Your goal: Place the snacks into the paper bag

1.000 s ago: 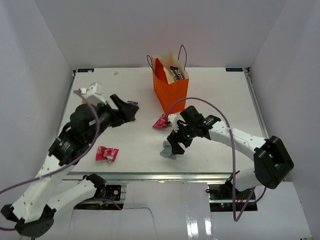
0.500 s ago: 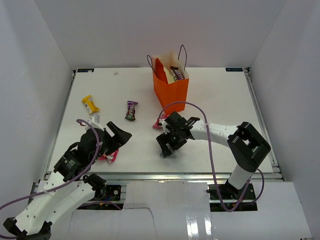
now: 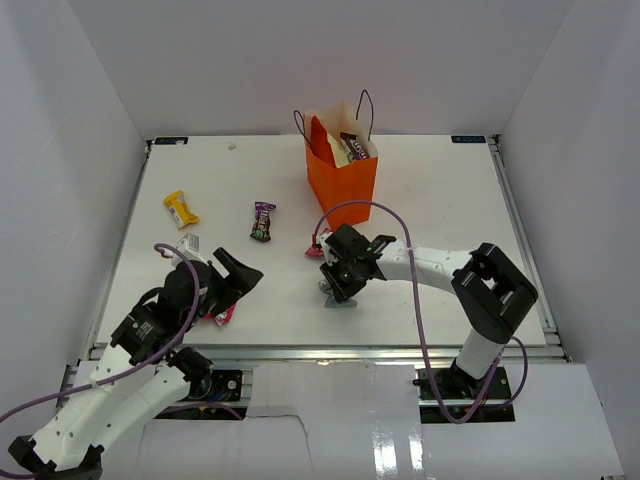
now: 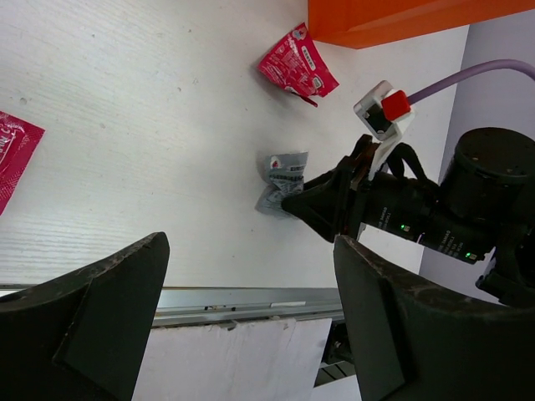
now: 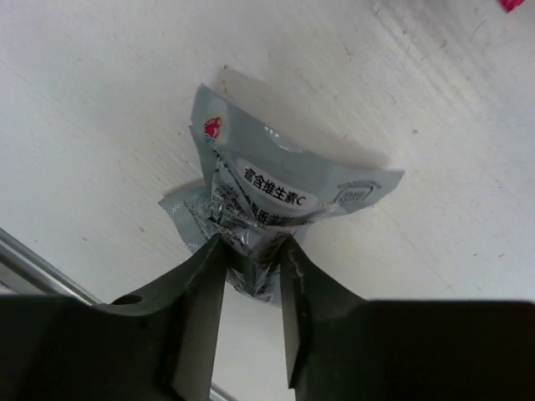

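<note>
The orange paper bag (image 3: 342, 178) stands upright at the back centre, with snacks (image 3: 345, 148) poking out of its top. A silver packet (image 3: 335, 296) (image 5: 280, 196) lies in front of it, and my right gripper (image 3: 338, 285) (image 5: 252, 261) is shut on its crumpled lower edge. A pink packet (image 3: 318, 246) (image 4: 297, 68) lies just behind that gripper. My left gripper (image 3: 240, 275) (image 4: 251, 251) hangs open and empty at the near left, over another pink packet (image 3: 222, 315) (image 4: 12, 154). A purple packet (image 3: 262, 221) and a yellow packet (image 3: 181, 209) lie on the left.
White walls close in the table (image 3: 440, 200) on three sides. A metal rail (image 3: 330, 352) runs along the near edge. The right arm's purple cable (image 3: 400, 215) loops above it, close to the bag's front.
The right jaws have closed on the silver packet. The left arm drew back from the purple packet toward the near edge, uncovering the yellow and purple packets.
</note>
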